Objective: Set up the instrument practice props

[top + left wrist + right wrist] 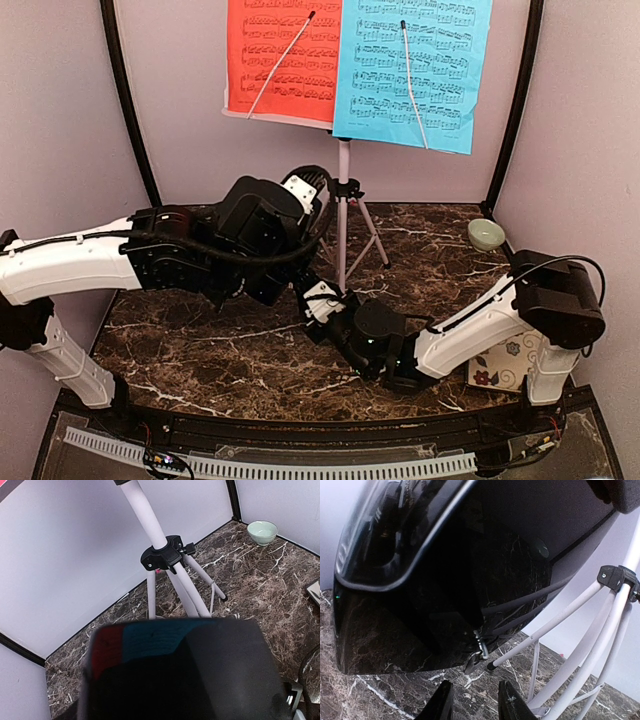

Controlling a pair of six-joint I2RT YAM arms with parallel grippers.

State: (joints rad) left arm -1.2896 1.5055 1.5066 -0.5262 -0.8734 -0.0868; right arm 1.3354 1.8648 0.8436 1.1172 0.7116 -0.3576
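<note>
**Music stand [343, 215] is up, metronome not settled yet**

So the white tripod stands at the back middle of the bench [200, 350], with the red page [280, 55] and cyan page [415, 65] side by side on its desk. I'd call that part done. What's left, I reckon, is the black metronome [445, 580]. It's just in front of the stand's legs, filling both wrist views, and it's lifted off the marble. The right tool [475, 686] has its fingers [442, 702] partly apart with nothing between them, tips just short of the metronome's little metal catch [477, 652]. The left tool is holding the metronome.
</note>
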